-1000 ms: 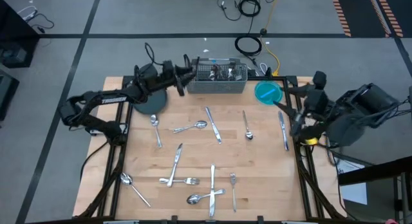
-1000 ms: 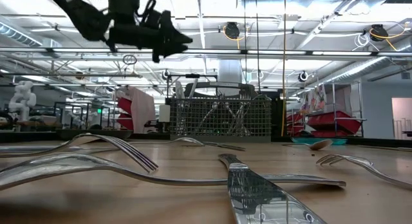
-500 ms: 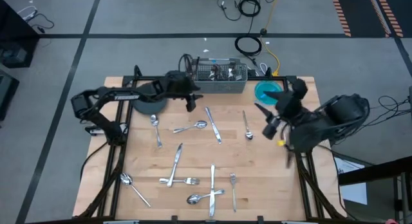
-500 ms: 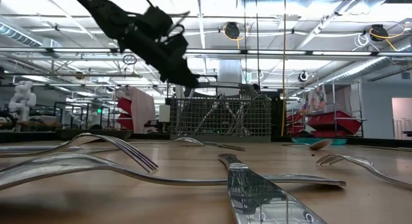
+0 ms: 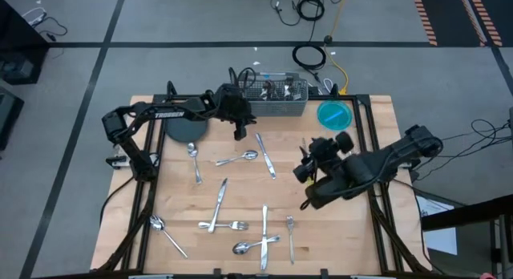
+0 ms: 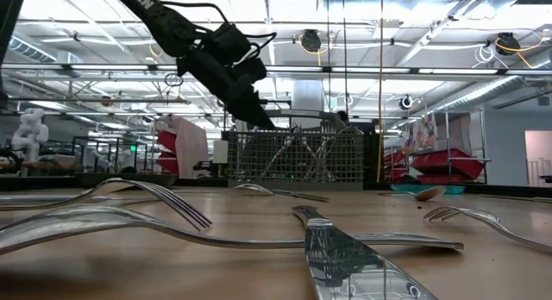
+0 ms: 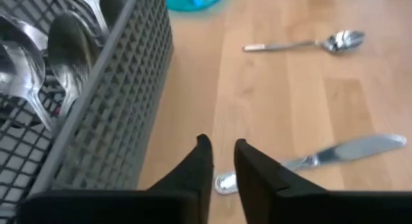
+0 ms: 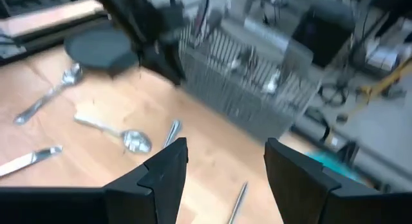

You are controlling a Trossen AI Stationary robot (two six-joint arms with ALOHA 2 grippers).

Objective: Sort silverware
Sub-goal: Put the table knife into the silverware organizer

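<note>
Loose silverware lies across the wooden table: a knife [image 5: 265, 155], spoons [image 5: 240, 159] [image 5: 192, 155], a fork [image 5: 224, 225] and others toward the near edge. More stands in the grey mesh caddy [image 5: 272, 99] at the far edge. My left gripper [image 5: 239, 131] hangs in the air just in front of the caddy [image 7: 96, 95], above the knife's handle end [image 7: 224, 183], its fingers only a narrow gap apart with nothing between them. My right gripper [image 5: 303, 168] hovers right of centre, open [image 8: 225, 159] and empty.
A dark round plate [image 5: 186, 128] sits at the far left beside the caddy, and a blue bowl [image 5: 334, 115] at the far right. My right arm [image 5: 377, 163] lies across the table's right part and hides what is under it.
My left gripper has come off the caddy's left end, moving down and toward the table's near edge, and now points down over the knife's far end. My right gripper has swung from the table's right edge toward the middle.
</note>
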